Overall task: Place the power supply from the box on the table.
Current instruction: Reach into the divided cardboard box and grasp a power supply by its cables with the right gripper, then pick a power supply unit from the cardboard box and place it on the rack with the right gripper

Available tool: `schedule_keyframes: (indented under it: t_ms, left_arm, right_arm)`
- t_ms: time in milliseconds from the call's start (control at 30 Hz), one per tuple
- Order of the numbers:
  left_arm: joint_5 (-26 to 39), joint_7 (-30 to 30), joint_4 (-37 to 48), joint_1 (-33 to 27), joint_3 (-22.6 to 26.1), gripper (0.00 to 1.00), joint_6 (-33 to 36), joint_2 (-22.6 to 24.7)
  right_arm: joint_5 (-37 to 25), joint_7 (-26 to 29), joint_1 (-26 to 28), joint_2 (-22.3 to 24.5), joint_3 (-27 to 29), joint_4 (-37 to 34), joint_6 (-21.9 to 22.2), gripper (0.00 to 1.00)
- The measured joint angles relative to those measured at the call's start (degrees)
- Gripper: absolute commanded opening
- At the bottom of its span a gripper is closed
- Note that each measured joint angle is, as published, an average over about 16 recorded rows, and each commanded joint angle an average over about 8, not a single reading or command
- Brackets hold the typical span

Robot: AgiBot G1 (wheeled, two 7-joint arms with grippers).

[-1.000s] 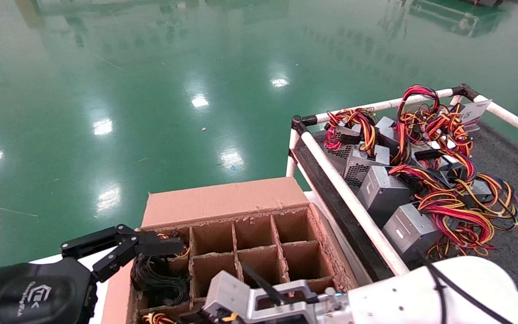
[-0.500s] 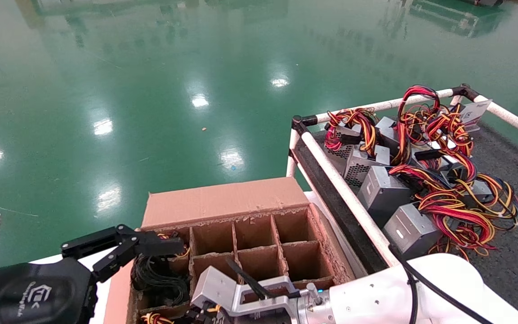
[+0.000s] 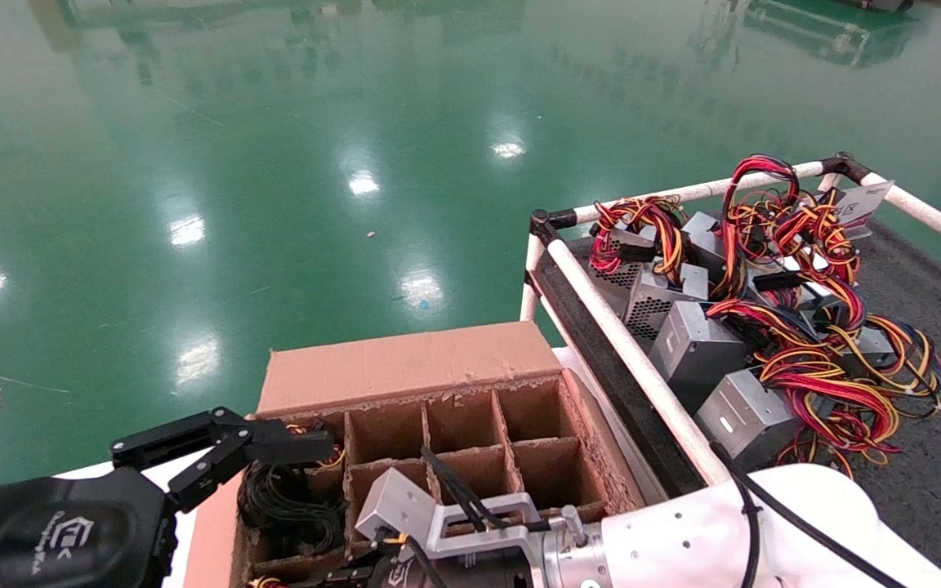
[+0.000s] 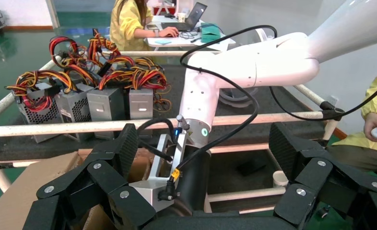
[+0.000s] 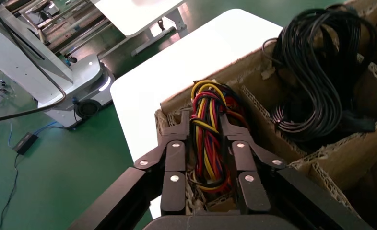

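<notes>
The box (image 3: 405,367) stands low in the head view, its cardboard grid open to me. In its near-left cell a power supply shows only as a bundle of red, yellow and black wires (image 5: 208,139); its metal case is hidden. My right gripper (image 5: 206,117) reaches into that cell with its fingers (image 5: 174,158) pressed on both sides of the bundle. In the head view only its wrist (image 3: 454,531) shows at the bottom edge. My left gripper (image 3: 274,441) hangs open by the box's left side, holding nothing. The table (image 3: 928,310) lies to the right.
Several power supplies (image 3: 691,347) with tangled wires lie along the table's white rail (image 3: 634,359). A coil of black cables (image 3: 283,498) fills a left cell of the box. Green floor lies beyond, and a white platform (image 5: 177,72) sits under the box.
My right wrist has shifted left and towards the box's near-left corner. The left arm has not moved.
</notes>
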Motion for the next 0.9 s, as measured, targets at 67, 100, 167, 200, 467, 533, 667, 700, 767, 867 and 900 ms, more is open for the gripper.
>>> schedule_keyframes:
  t_ms: [67, 100, 167, 200, 467, 533, 667, 700, 767, 867, 900]
  left_arm:
    - [0.00, 0.00, 0.00, 0.00, 0.00, 1.00, 0.00, 0.00]
    - [0.00, 0.00, 0.00, 0.00, 0.01, 1.00, 0.00, 0.00]
    - [-0.01, 0.00, 0.00, 0.00, 0.01, 1.00, 0.00, 0.00]
    - [-0.01, 0.01, 0.00, 0.00, 0.01, 1.00, 0.00, 0.00]
    - [-0.02, 0.01, 0.00, -0.01, 0.03, 1.00, -0.01, -0.01]
    - [-0.02, 0.01, 0.00, -0.01, 0.03, 1.00, -0.01, -0.01]
    - [-0.03, 0.02, 0.00, -0.01, 0.04, 1.00, -0.02, -0.01]
    - [-0.03, 0.02, 0.00, -0.01, 0.04, 1.00, -0.02, -0.02]
    - [-0.03, 0.02, 0.00, -0.01, 0.04, 1.00, -0.02, -0.02]
    - [-0.03, 0.02, 0.00, -0.01, 0.05, 1.00, -0.02, -0.02]
    - [-0.03, 0.03, 0.00, -0.01, 0.05, 1.00, -0.02, -0.02]
  right_arm:
    - [0.32, 0.31, -0.03, -0.07, 0.12, -0.48, -0.10, 0.00]
    - [0.55, 0.50, -0.01, -0.10, 0.20, -0.71, -0.23, 0.00]
    - [1.14, 0.91, 0.04, -0.13, 0.42, -1.14, -0.60, 0.00]
    - [1.49, 1.15, 0.08, -0.14, 0.57, -1.36, -0.79, 0.00]
    - [5.05, 3.39, 0.70, 0.03, 2.24, -2.85, -2.41, 0.00]
    - [5.99, 3.99, 0.99, 0.15, 2.71, -3.06, -2.86, 0.00]
    - [7.80, 5.18, 1.67, 0.56, 3.81, -3.11, -3.30, 0.00]
    - [8.21, 5.51, 1.85, 0.70, 4.08, -3.05, -3.34, 0.00]
    - [9.03, 6.22, 2.20, 1.05, 4.63, -2.80, -3.44, 0.00]
    - [10.31, 7.41, 2.73, 1.71, 5.48, -2.09, -3.61, 0.00]
    - [10.74, 7.86, 2.90, 1.96, 5.78, -1.79, -3.66, 0.00]
